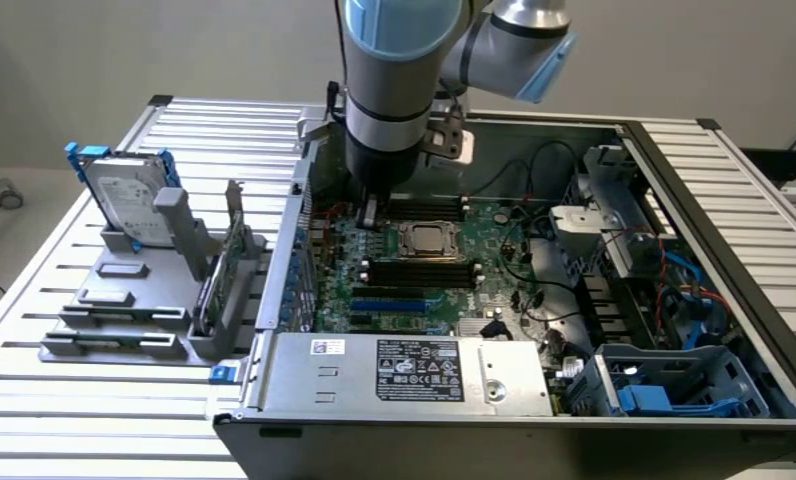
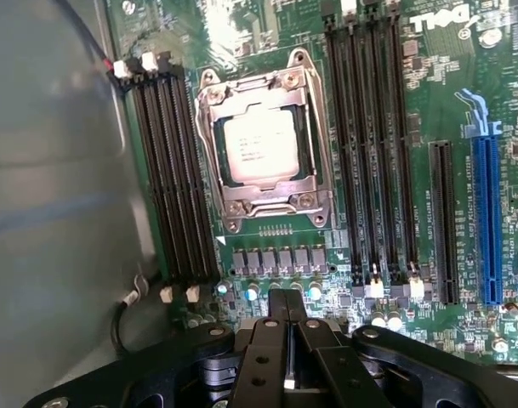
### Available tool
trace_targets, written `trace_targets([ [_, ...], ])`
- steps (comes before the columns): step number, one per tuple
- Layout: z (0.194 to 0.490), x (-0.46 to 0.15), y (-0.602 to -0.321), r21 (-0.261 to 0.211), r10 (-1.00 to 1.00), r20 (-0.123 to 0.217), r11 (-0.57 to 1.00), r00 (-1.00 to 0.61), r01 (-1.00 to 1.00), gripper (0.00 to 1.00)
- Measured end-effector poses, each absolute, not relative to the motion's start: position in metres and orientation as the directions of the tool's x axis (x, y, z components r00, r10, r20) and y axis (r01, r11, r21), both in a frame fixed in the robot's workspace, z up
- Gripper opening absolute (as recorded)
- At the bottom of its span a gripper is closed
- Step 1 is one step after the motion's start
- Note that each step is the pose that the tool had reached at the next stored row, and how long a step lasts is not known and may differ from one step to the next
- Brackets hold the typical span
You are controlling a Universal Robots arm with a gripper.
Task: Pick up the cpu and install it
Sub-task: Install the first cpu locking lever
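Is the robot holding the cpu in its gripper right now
No, the gripper is shut with nothing in it, and the cpu sits in the socket on the motherboard.

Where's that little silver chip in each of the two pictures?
Exterior view: the cpu sits in the socket, mid-motherboard, just to the exterior view's right of the arm.
Wrist view: the cpu lies inside the metal socket frame, beyond the shut gripper.
Shared landmark: the black memory slots beside the socket.

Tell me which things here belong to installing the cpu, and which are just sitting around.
Job:
cpu, seated in the socket
gripper, fingers shut, empty

Just there:
hard drive in its stand
power supply
blue expansion slot
memory slots
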State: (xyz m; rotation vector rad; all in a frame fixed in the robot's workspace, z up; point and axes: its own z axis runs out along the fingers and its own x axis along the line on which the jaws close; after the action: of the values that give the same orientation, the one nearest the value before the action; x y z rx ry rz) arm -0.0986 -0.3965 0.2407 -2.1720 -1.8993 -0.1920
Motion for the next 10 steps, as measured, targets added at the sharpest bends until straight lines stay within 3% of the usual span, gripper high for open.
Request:
trace_targets([
  [6,0.2407,-0.0986,-0.3959,-0.089,0.964,0.259,-0.041,0.063,0.995,0.11],
  [10,0.2407,-0.0986,-0.3956,-0.056,0.967,0.255,-0.006,0.021,0.998,0.11],
])
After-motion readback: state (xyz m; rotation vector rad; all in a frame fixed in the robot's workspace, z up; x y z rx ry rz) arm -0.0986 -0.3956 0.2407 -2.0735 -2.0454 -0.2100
